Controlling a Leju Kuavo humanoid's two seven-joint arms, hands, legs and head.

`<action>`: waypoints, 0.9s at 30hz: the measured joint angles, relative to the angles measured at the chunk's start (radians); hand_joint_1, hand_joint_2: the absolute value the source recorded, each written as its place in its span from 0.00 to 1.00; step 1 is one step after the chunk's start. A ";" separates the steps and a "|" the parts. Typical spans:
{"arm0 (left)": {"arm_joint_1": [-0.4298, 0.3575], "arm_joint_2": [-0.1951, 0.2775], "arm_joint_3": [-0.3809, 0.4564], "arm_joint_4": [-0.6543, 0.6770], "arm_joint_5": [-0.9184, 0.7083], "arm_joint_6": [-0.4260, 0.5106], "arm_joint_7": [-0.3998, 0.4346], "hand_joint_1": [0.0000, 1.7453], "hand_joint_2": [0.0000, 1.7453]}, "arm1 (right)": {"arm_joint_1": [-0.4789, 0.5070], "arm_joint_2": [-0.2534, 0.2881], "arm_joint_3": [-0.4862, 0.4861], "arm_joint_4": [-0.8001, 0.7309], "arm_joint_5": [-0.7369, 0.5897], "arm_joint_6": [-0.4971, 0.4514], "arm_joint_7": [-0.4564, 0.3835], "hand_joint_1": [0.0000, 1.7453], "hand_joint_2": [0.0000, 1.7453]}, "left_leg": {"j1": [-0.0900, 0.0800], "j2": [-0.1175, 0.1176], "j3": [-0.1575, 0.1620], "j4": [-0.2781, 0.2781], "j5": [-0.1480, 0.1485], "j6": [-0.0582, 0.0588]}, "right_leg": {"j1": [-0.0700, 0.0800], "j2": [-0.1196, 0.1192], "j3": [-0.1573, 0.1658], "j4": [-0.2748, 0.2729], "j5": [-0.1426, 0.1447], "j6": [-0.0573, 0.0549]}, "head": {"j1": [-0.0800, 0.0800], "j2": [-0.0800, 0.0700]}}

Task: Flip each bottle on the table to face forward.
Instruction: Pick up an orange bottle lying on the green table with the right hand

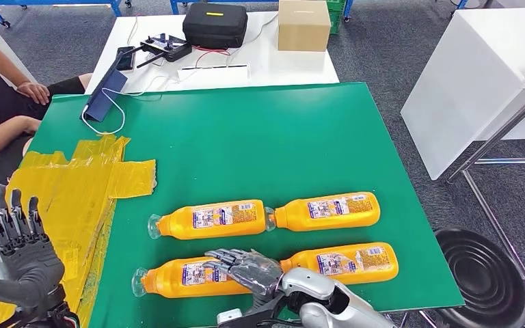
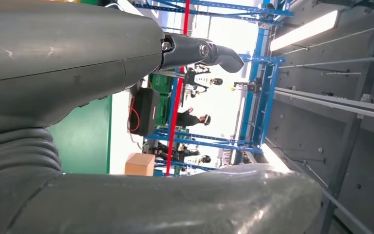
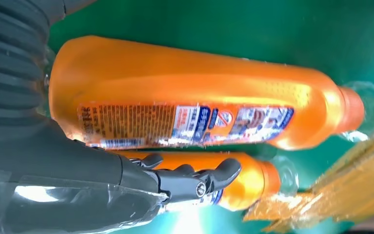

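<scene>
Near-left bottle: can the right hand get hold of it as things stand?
Probably yes. The right hand already lies over the near-left bottle, fingers across its body, with nothing between them. The near-right bottle lies close by its neck but doesn't block the grip.

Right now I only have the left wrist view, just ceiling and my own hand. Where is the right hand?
Observer: The right hand lies with its fingers stretched across the near-left orange plastic bottle on the green table.
Operator: How many bottles in all?
Observer: Four, all lying on their sides in two rows of two, with their clear caps toward the robot's left.
Operator: And where is my left hand relative to them?
Observer: The left hand is raised and open, with nothing in it. It is over by the yellow tape patch at the table's left side, well apart from the bottles.
</scene>
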 joint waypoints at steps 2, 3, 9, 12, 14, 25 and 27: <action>-0.006 0.000 0.001 0.001 -0.001 -0.002 0.002 0.00 0.00 | -0.015 0.000 0.017 0.017 -0.002 0.020 0.006 0.00 1.00 | 0.000 0.000 0.000 0.000 0.000 0.000 | 0.000 0.000 0.000 0.000 0.000 0.000 | 0.000 0.000; -0.012 0.000 0.000 0.004 -0.002 -0.002 0.005 0.00 0.00 | -0.032 0.000 0.035 0.031 -0.007 0.044 0.009 0.00 1.00 | 0.000 0.000 0.000 0.000 0.000 0.000 | 0.000 0.000 0.000 0.000 0.000 0.000 | 0.000 0.000; -0.044 0.000 -0.017 0.023 -0.003 0.006 0.011 0.00 0.00 | -0.139 -0.016 0.133 0.075 -0.082 0.185 0.010 0.23 1.00 | 0.000 0.001 0.002 0.000 0.000 0.000 | 0.000 0.001 0.001 0.000 0.000 0.000 | 0.000 0.000; -0.053 0.001 -0.028 0.031 -0.003 0.011 0.012 0.00 0.00 | -0.183 -0.029 0.175 0.082 -0.121 0.222 0.010 0.23 1.00 | 0.000 0.002 0.003 0.000 0.000 0.000 | 0.000 0.001 0.002 0.000 0.000 0.000 | 0.000 0.000; -0.055 0.002 -0.033 0.036 -0.002 0.012 0.013 0.00 0.00 | -0.199 -0.035 0.193 0.087 -0.132 0.230 0.010 0.61 1.00 | 0.000 0.002 0.003 0.000 0.000 0.000 | 0.000 0.001 0.002 0.000 0.000 0.000 | 0.000 0.000; -0.066 0.005 -0.046 0.054 0.009 0.013 0.014 0.00 0.00 | -0.272 -0.038 0.258 0.117 -0.211 0.247 0.023 1.00 1.00 | 0.000 0.005 0.005 0.000 0.000 0.000 | 0.000 0.003 0.003 0.000 0.000 0.000 | 0.000 0.000; -0.068 0.005 -0.046 0.058 0.010 0.013 0.015 0.00 0.00 | -0.294 -0.040 0.264 0.111 -0.234 0.271 0.040 1.00 1.00 | 0.000 0.005 0.006 0.000 0.000 0.000 | 0.000 0.003 0.005 0.000 0.000 0.000 | 0.000 0.000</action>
